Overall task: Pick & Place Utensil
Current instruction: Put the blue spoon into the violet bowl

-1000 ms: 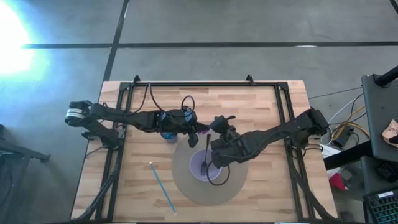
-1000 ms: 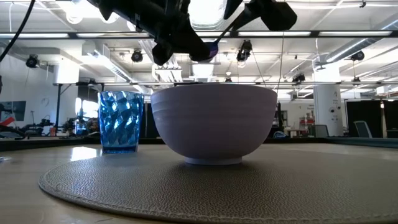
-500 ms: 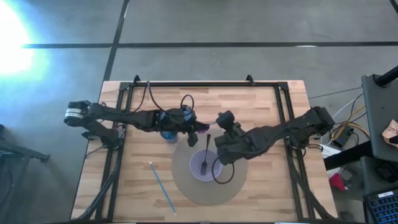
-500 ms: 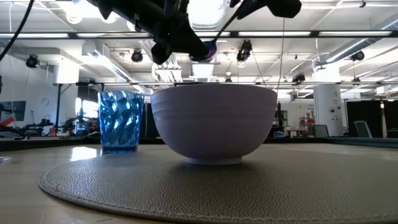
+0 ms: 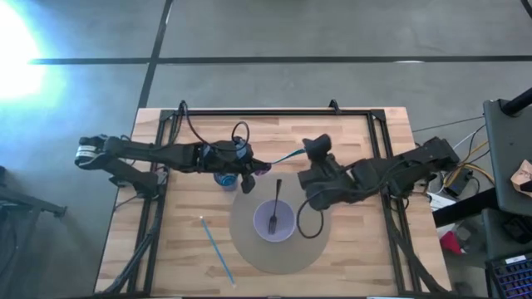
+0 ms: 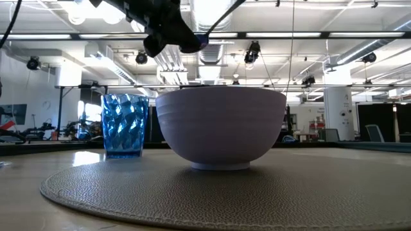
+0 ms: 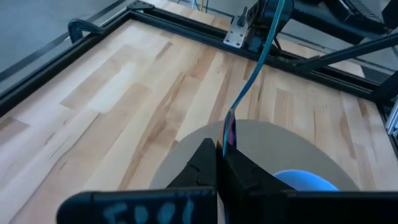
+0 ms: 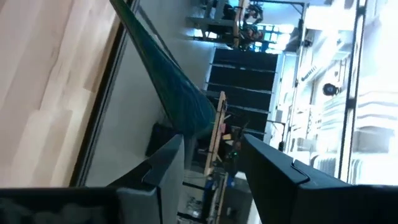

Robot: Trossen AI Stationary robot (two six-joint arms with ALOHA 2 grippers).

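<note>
High view: fork is in the bowl, right claw backs off

Right claw (image 8: pixel 211 142) is part open with nothing between the fingers – the right wrist view looks past them at the table frame and the room. In the high view the right arm has pulled back toward its own side of the table, off the bowl it hung over a second ago. The dark fork (image 5: pixel 276 203) lies in the lilac bowl (image 5: pixel 284 231), head down inside, handle leaning over the far rim. The bowl sits mid-way on the round grey mat (image 5: pixel 249 249).

Left claw (image 7: pixel 217 152) is pinched tight on a thin teal utensil (image 7: pixel 255 68), held by its end, the rest sticking out toward the right claw. It hovers just beside the blue cup (image 6: pixel 124 125), near the bowl's rim, and has drifted slightly back toward the left.

Judgement: the fork's placement looks done – bowl not shifted in the low view. Teal utensil likely goes next. A blue stick (image 5: pixel 216 249) lies on the bare wood, well apart from both claws.
</note>
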